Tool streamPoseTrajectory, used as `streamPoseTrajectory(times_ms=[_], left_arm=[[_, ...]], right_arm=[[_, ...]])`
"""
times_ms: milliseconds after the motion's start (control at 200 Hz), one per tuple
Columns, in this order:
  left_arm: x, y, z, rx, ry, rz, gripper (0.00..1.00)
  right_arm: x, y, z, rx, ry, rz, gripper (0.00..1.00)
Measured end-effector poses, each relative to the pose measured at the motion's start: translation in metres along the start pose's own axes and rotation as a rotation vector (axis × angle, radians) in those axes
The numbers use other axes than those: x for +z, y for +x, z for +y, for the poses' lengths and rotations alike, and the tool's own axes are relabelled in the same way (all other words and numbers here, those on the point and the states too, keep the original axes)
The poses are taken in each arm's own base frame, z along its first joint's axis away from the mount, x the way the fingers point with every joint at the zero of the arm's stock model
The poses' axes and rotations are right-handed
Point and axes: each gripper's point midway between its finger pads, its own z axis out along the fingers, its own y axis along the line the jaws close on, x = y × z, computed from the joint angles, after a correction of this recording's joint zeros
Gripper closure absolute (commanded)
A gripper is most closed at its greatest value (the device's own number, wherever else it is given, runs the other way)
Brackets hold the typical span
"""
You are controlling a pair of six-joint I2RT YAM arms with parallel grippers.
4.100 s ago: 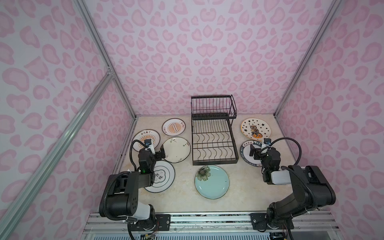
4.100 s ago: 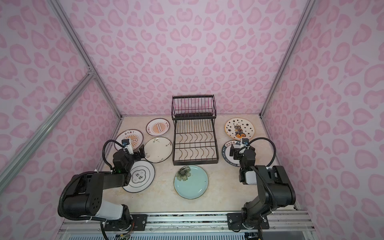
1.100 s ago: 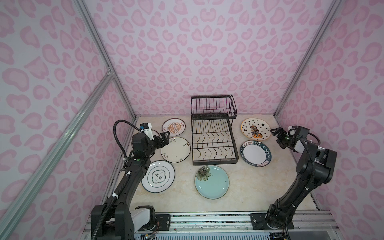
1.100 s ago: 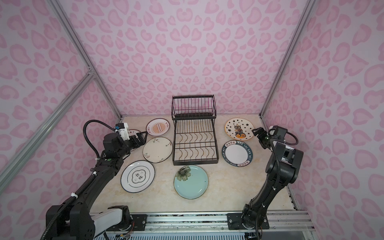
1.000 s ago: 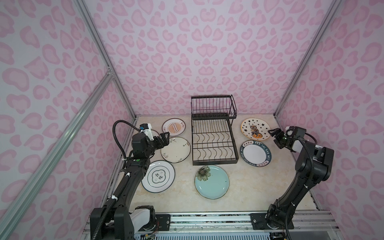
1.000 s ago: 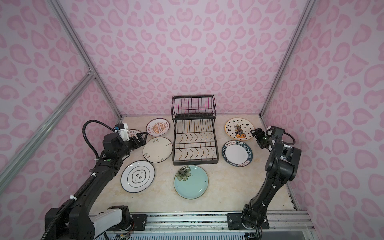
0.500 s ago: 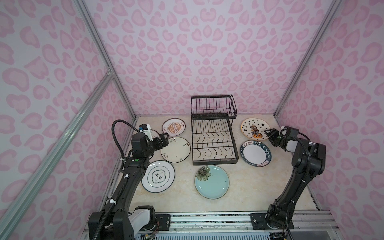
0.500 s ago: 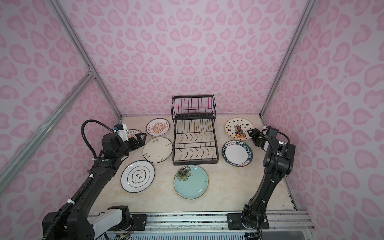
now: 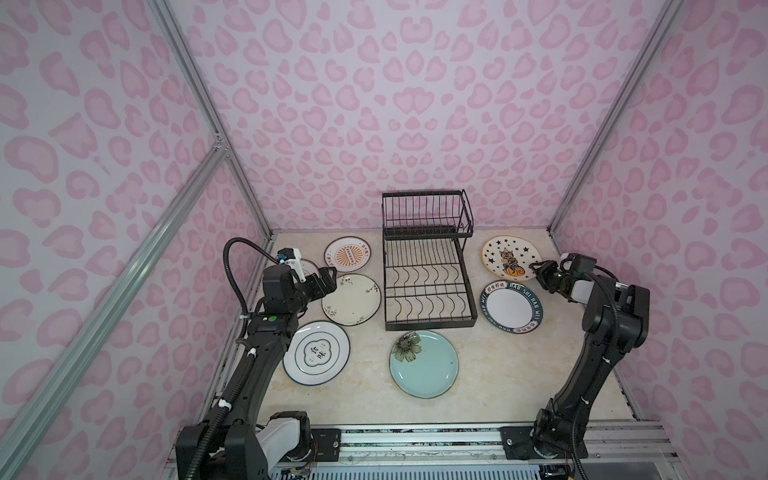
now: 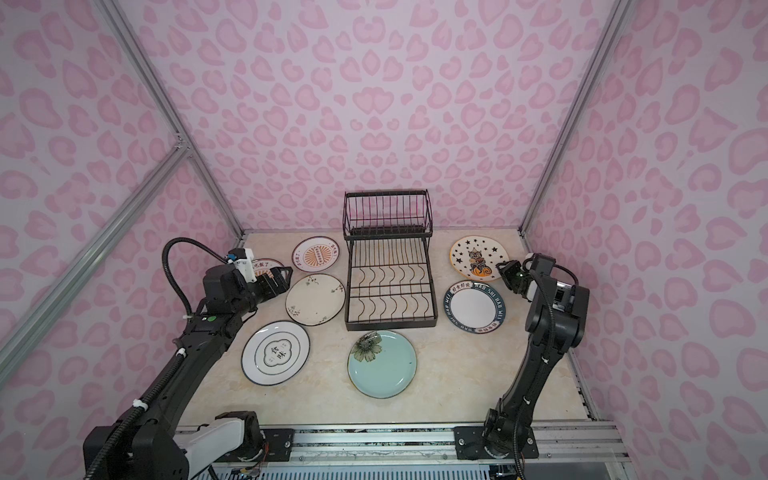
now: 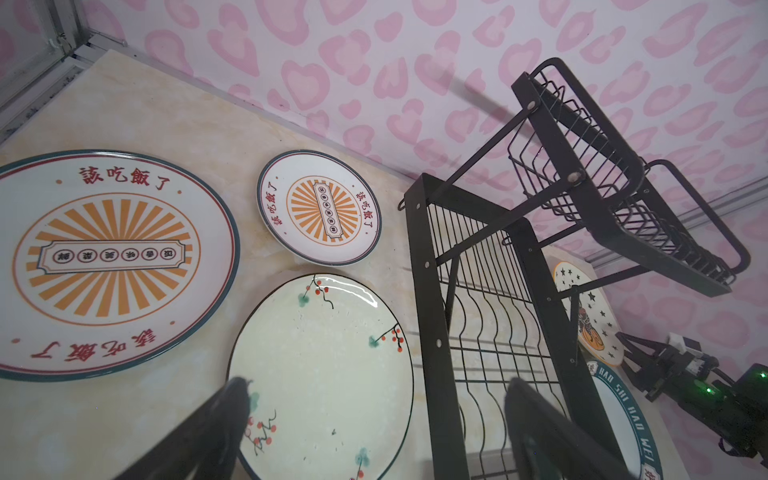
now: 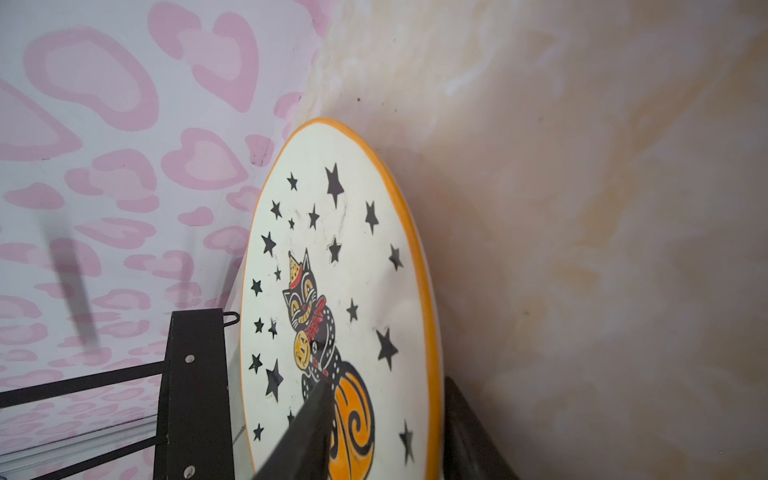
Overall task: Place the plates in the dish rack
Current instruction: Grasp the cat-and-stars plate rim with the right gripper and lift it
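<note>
Having swung in, the right jaws are closing for a lift, the star-and-cat plate [image 12: 353, 249] rim between them, pinch perhaps unfinished; left jaws are gaping.

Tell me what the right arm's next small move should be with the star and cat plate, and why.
Probably close the right gripper on the rim of the star-and-cat plate before lifting. The wrist view shows one finger over the plate's face and the other outside its orange edge, the plate lies flat, and a firm pinch isn't evident.
</note>
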Motion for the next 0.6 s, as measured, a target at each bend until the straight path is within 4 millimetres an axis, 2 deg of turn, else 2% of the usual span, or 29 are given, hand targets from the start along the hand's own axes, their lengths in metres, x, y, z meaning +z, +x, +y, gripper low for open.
streamPoseTrajectory(times_ms=[125, 390, 600], left_arm=[[-0.0008, -0.0002, -0.0038, 0.005, 0.016, 0.01, 0.02], [-0.001, 0.0014, -0.0044, 0.014, 0.02, 0.017, 0.02], [-0.0011, 0.002, -0.0054, 0.017, 0.023, 0.021, 0.03]], right_arm=[[0.0003, 0.0003, -0.0016, 0.007, 0.013, 0.004, 0.64], [0.0031, 0.0006, -0.005, 0.014, 0.026, 0.012, 0.64], [0.0079, -0.0001, -0.0059, 0.011, 0.037, 0.016, 0.71]])
